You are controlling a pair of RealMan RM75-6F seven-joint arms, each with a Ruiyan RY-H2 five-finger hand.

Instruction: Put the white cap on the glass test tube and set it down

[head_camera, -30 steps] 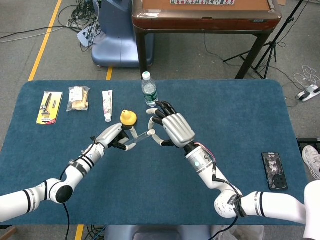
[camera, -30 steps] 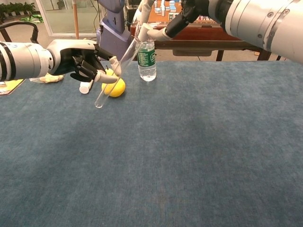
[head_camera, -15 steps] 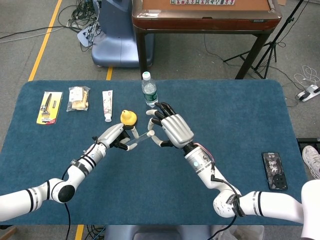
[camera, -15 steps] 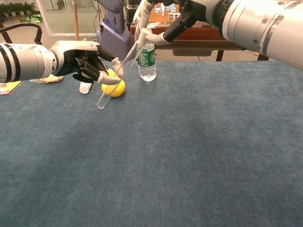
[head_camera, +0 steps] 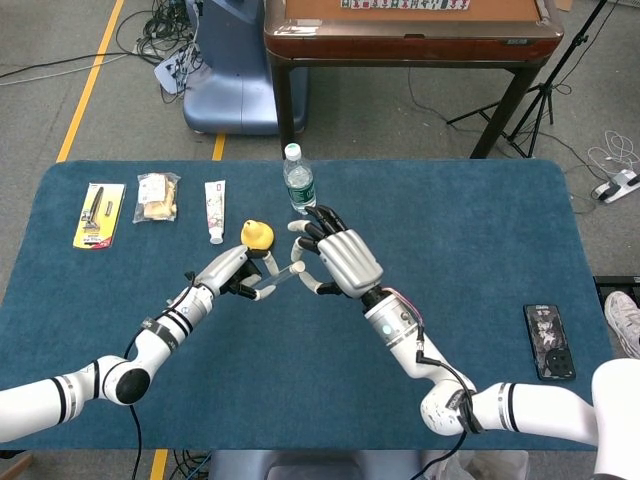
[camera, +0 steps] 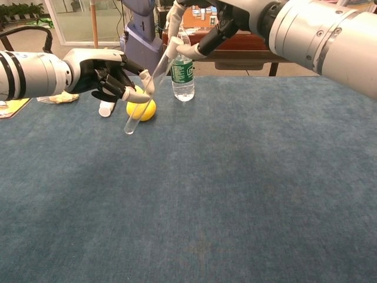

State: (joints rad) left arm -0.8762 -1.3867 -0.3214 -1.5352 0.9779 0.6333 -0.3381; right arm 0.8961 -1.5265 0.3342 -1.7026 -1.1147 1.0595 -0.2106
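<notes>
My left hand grips the glass test tube near its middle and holds it tilted above the blue table. The tube's closed end points down toward me and its mouth points up and away. My right hand pinches the white cap between thumb and a finger, right at the tube's mouth. I cannot tell how far the cap sits on the tube.
A water bottle stands just behind the hands, with a yellow round object under the tube. A white tube, a snack packet and a yellow card pack lie far left. A phone lies right.
My right hand has drifted slightly left, my left hand slightly right. The tube stands a little steeper, and the cap has stayed against its mouth.
</notes>
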